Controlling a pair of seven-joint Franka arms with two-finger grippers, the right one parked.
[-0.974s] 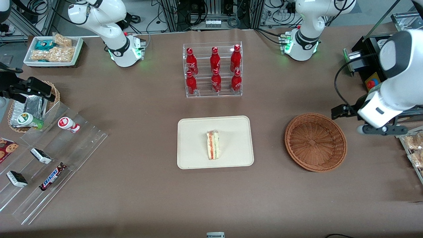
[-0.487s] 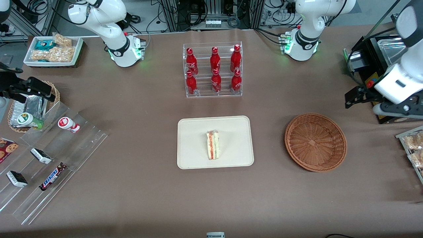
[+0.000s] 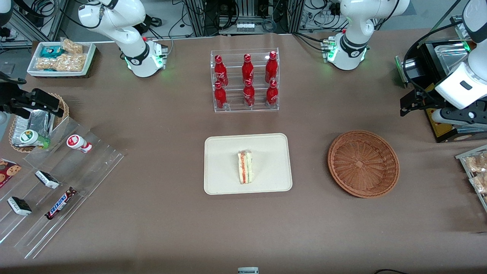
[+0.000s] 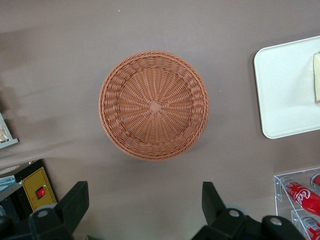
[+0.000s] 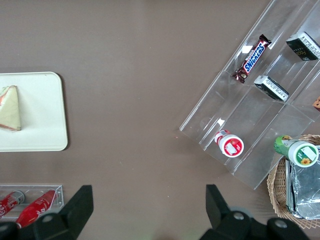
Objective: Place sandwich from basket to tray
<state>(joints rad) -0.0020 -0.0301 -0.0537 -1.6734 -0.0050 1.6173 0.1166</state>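
While you check the scene, here is what stands where:

Sandwich: you see the sandwich [image 3: 245, 172] lying on the tray [image 3: 224, 152], about in its middle, with the orange-red and green filling layers showing along one long side. In the left wrist view only a sliver of it [image 4: 317, 77] shows at the picture's edge.

Tray: it sits on the brown table [image 3: 171, 224], nearer to the front camera than the clear rack of red bottles [image 3: 245, 80]. A rounded corner of it [image 4: 285, 85] shows in the left wrist view.

Basket: the basket [image 3: 363, 163] holds nothing and rests flat on the table beside the tray, toward the working arm's end, well apart from the tray. You look straight down into it [image 4: 154, 105] from the wrist camera.

Gripper: the gripper [image 4: 145, 205] hangs in the air with its fingers [image 4: 75, 202] spread wide and nothing between them. In the front view it [image 3: 412, 102] is at the working arm's end of the table, above the table's surface, farther from the front camera than the basket, and touching neither basket nor tray.

Black box: a black box with a yellow panel and a red button [image 4: 37, 190] stands just beside the gripper.
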